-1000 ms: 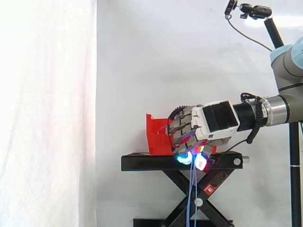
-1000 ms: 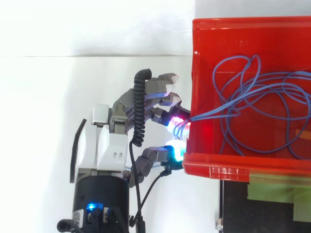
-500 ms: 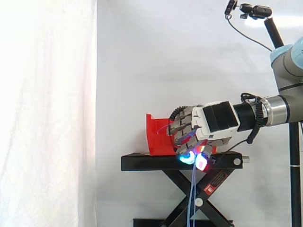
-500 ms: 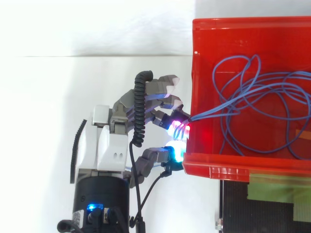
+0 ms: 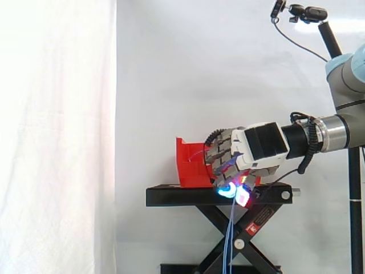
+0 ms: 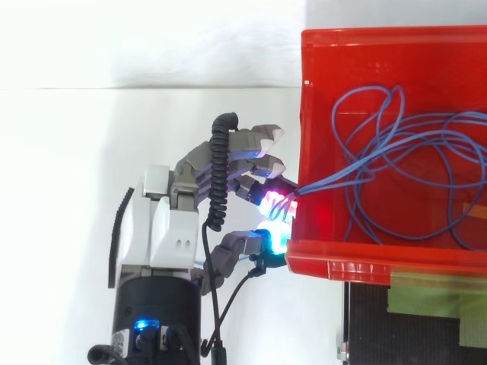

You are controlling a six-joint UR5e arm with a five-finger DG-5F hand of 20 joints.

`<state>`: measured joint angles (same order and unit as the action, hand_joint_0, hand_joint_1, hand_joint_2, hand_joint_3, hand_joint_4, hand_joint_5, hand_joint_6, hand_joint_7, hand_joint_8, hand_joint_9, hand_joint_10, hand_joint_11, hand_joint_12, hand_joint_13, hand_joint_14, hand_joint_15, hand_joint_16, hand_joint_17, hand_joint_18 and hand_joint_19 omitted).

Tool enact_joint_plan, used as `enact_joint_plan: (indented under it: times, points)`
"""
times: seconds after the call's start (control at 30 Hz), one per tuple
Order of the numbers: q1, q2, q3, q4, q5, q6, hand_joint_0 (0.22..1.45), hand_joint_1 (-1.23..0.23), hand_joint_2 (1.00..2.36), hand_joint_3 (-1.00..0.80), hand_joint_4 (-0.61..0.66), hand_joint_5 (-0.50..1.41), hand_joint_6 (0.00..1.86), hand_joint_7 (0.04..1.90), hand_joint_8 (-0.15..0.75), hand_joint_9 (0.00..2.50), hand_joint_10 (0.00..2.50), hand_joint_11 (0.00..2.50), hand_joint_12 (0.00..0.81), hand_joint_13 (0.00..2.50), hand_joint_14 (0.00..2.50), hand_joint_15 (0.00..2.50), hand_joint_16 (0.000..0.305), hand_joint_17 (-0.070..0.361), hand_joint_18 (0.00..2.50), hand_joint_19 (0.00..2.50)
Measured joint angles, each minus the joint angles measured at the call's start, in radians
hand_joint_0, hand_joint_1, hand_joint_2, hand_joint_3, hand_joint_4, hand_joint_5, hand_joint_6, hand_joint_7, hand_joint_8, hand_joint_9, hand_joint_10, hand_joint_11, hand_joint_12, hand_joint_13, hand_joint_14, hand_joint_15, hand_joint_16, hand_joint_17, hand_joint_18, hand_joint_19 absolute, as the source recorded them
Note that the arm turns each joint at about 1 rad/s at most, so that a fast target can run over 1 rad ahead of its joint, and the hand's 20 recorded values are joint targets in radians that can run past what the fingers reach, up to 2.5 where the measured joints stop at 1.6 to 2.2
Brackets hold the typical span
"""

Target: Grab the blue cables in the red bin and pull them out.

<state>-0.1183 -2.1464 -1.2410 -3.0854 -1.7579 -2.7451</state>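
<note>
A black scissor-lift stand (image 5: pixel 171 197) sits at lower centre of the side view, before a pale wall (image 5: pixel 57 142). A small camera (image 5: pixel 308 12) on a pole is at upper right.

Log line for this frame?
hand: shut on thin blue cables | place: outside red plastic bin wall | cables: run over wall, mostly coiled inside, strands hanging below hand | stage: pull-out unfinished
</note>
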Motion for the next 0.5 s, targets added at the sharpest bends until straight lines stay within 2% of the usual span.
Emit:
enact_joint_plan:
  times: [0.37, 0.5]
  points:
    - [0.006, 0.0, 0.0, -0.011, 0.0, 0.003, 0.85, -0.85, 1.0, -1.0, -0.1, 0.9, 0.71, 0.79, 0.21, 1.03, 0.03, 0.72, 0.311, 0.85, 0.02, 0.45, 0.045, 0.101, 0.81, 0.67]
    - [0.012, 0.0, 0.004, -0.013, 0.0, 0.037, 0.85, -0.85, 1.0, -1.0, -0.09, 0.9, 0.73, 0.78, 0.205, 1.03, 0.03, 0.73, 0.312, 0.85, 0.02, 0.45, 0.045, 0.101, 0.81, 0.66]
